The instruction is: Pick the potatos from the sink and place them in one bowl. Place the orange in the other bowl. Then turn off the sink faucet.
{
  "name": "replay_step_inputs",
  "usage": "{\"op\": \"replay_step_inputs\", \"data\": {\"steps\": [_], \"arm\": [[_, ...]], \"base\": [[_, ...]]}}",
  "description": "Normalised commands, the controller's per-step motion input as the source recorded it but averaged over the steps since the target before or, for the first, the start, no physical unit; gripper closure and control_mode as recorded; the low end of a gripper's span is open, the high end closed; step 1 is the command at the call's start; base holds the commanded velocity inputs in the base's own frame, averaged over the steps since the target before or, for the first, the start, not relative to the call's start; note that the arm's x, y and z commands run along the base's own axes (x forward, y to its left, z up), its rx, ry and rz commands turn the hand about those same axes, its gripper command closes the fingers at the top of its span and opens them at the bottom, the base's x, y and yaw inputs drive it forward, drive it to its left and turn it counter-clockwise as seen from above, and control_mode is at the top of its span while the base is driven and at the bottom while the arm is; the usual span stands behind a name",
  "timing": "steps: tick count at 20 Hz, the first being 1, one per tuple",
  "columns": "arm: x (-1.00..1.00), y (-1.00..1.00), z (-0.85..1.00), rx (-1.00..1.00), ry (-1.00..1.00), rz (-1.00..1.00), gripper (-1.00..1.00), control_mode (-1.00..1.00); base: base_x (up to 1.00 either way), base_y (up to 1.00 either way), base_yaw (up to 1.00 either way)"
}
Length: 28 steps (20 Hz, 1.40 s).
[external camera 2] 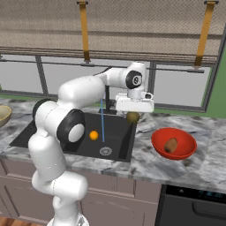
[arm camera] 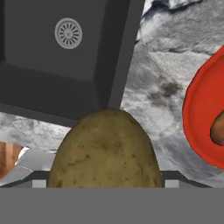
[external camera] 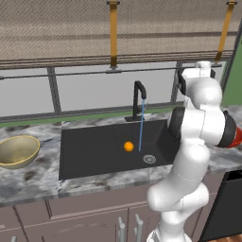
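Hand view: an olive potato (arm camera: pixel 105 151) is pinched in the gripper (external camera 2: pixel 133 115), carried above the sink's (external camera 2: pixel 121 132) right rim. The release is best delayed until the potato is centred over the red bowl (external camera 2: pixel 187 142), just beside, already holding a reddish potato (external camera 2: pixel 170 145). Farther off, the orange (external camera 2: pixel 93 135) lies in the sink under the running faucet (external camera: pixel 138 101); beyond, the yellow bowl (external camera: pixel 26 142) looks empty.

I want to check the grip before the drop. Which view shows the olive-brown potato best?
The hand view: the olive-brown potato sits large and close between the gripper tips, skin detail clear. The right base view shows it small under the gripper at the sink's right edge. In the left base view the arm hides it.
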Motion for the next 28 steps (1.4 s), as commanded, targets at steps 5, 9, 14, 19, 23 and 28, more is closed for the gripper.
{"op": "replay_step_inputs", "data": {"steps": [5,9,14,19,23,28], "arm": [[0.00,-0.57,0.00,0.00,-0.03,-0.02,1.00,-1.00],[0.00,-0.55,-0.04,0.00,-0.02,0.00,1.00,-1.00],[0.07,-0.46,-0.14,0.00,-0.02,0.00,1.00,-1.00],[0.18,-0.39,-0.17,0.00,-0.03,0.00,1.00,-1.00],[0.34,-0.15,-0.16,0.00,-0.04,0.00,1.00,-1.00],[0.41,-0.06,-0.25,0.00,-0.04,0.00,1.00,-1.00]], "base": [[0.00,0.00,0.00],[0.00,0.00,0.00],[0.00,0.00,0.00],[0.00,0.00,0.00],[0.00,0.00,0.00],[0.00,0.00,0.00]]}}
